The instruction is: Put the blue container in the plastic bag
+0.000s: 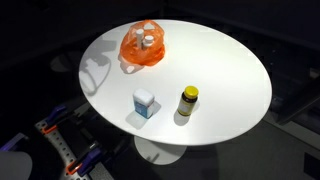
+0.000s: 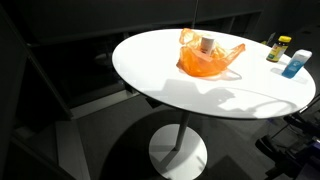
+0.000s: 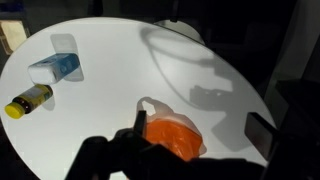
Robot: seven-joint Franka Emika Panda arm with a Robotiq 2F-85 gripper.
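Note:
The blue container (image 1: 145, 103) with a white lid stands near the front edge of the round white table (image 1: 225, 60). It also shows in an exterior view (image 2: 296, 63) and, lying at the upper left, in the wrist view (image 3: 57, 68). The orange plastic bag (image 1: 142, 47) sits at the far side of the table with white bottles inside, and shows in an exterior view (image 2: 205, 56). My gripper (image 3: 200, 128) is open and empty, high above the table, with the bag (image 3: 172, 135) below its left finger. The arm is not in view in either exterior view.
A small dark bottle with a yellow cap (image 1: 189, 101) stands beside the blue container; it also shows in an exterior view (image 2: 279, 48) and in the wrist view (image 3: 28, 101). The surroundings are dark. The arm's shadow falls on the table.

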